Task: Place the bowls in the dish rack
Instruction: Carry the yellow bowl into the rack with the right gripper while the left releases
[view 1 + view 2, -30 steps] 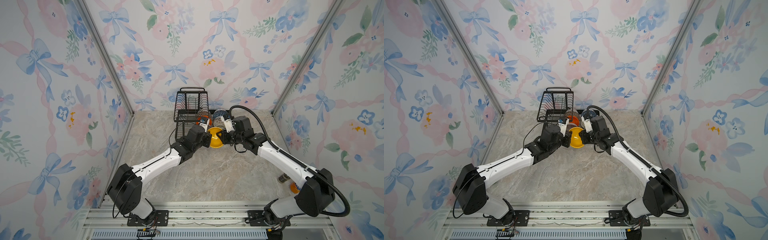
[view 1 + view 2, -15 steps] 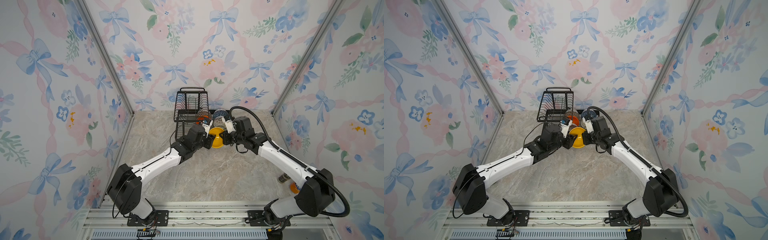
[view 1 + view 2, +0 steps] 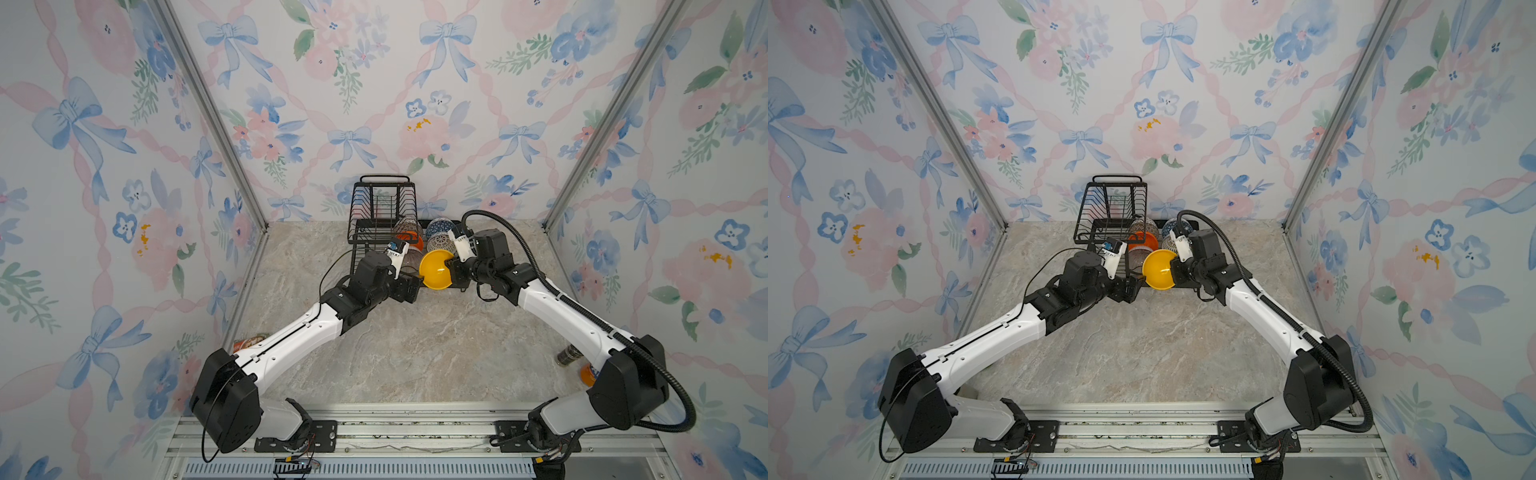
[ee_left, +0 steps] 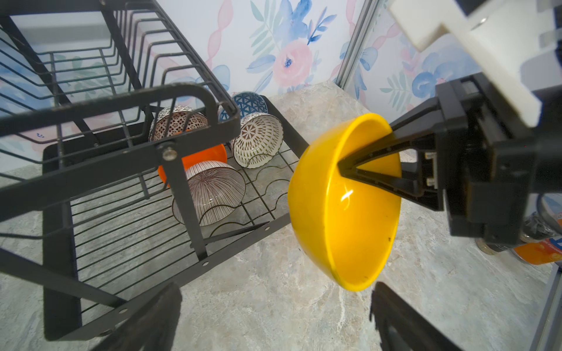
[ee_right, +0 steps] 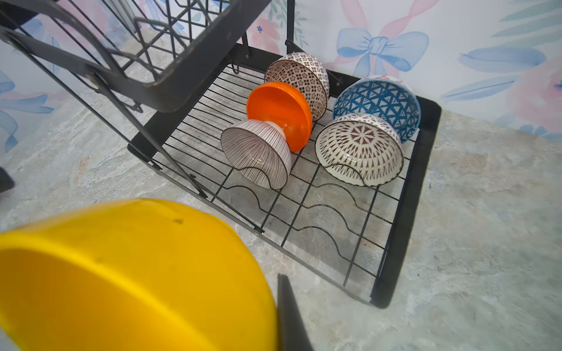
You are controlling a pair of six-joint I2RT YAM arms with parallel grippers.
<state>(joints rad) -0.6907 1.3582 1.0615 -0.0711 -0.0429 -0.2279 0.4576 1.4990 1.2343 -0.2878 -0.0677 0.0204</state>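
Right gripper [image 4: 343, 166] pinches the plain yellow round bowl [image 4: 343, 225] by its rim; left gripper [image 4: 273, 319] gapes wide, empty; it could swivel loose and strike the black wire dish rack [image 5: 395, 243].

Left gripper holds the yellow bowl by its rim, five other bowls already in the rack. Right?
No, wrong arm. The right gripper holds the yellow bowl by its rim; the left gripper stands open, clear of the bowl. The left wrist view shows it. The rest stands.
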